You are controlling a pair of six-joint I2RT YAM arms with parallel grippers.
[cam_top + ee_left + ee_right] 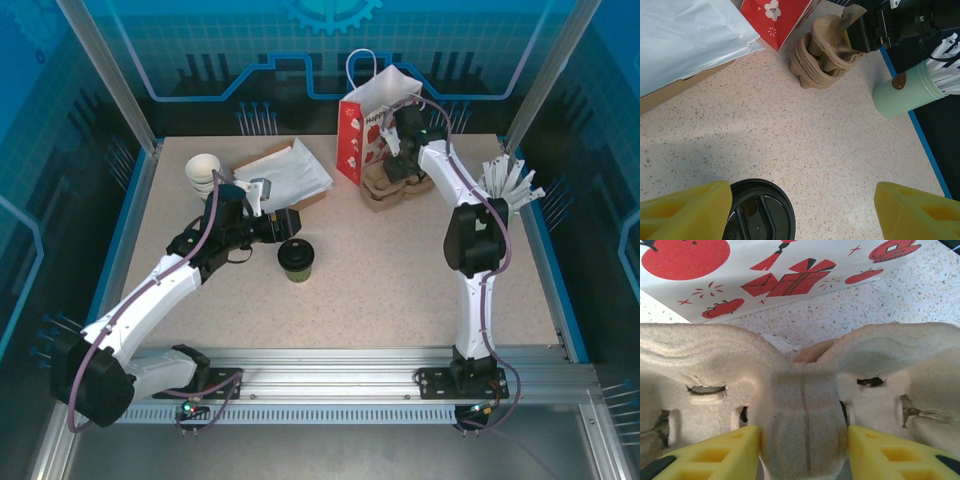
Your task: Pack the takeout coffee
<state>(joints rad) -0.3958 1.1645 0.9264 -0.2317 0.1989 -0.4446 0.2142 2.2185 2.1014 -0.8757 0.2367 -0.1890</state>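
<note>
The takeout coffee [296, 258], an olive-green cup with a black lid [757, 212], stands upright on the table left of centre. My left gripper [282, 228] hovers just behind it, open. In the left wrist view its yellow fingers [685, 212] spread wide, the lid lies against the left one, and the left gripper [802, 205] has bare table between its tips. At the back, my right gripper [398, 160] is down on the stack of brown pulp cup carriers [385, 188], beside the strawberry-print bag [372, 120]. The right gripper [804, 450] is part open around the top carrier's centre ridge [805, 405].
A white paper bag [285, 175] lies flat at the back left, with a stack of white paper cups [203, 172] beside it. A pale green cup of white sticks [905, 92] stands by the right blue edge [545, 250]. The strawberry bag's printed side [790, 275] is close behind the carriers.
</note>
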